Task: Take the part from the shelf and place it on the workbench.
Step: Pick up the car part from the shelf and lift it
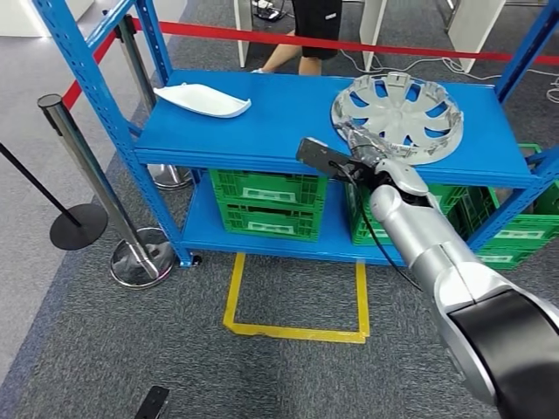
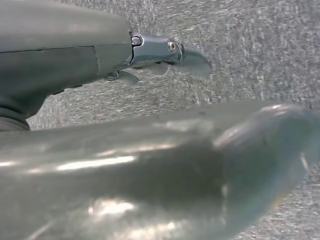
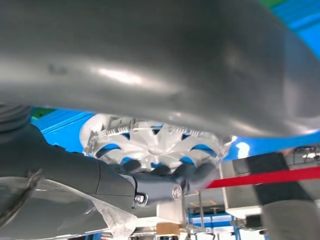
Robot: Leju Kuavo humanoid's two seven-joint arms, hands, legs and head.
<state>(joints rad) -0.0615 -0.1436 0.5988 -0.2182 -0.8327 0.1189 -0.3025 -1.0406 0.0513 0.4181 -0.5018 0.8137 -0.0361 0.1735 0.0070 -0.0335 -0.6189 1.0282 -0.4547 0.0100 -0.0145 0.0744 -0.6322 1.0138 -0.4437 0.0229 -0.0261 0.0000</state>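
Right hand (image 1: 359,150) is at the near rim of the hubcap (image 1: 398,116), which sits on the top level of the blue shelf (image 1: 277,122), toward its right end. In the right wrist view the dark fingers (image 3: 166,177) lie against the hubcap's spoked face, thumb over the other side, but I can't tell if it's clamped on the rim. Can't tell either if the hubcap is tipped at all; not lifted clear of the shelf as far as I can see. Left hand (image 2: 166,52) hangs over grey carpet, nothing in it, fingers stretched out. White curved panel (image 1: 203,99) lies at the shelf's left end, untouched. Progress: hand at the rim, grasp unclear. Left: grasp if not yet made, lift, carry, set down on workbench.
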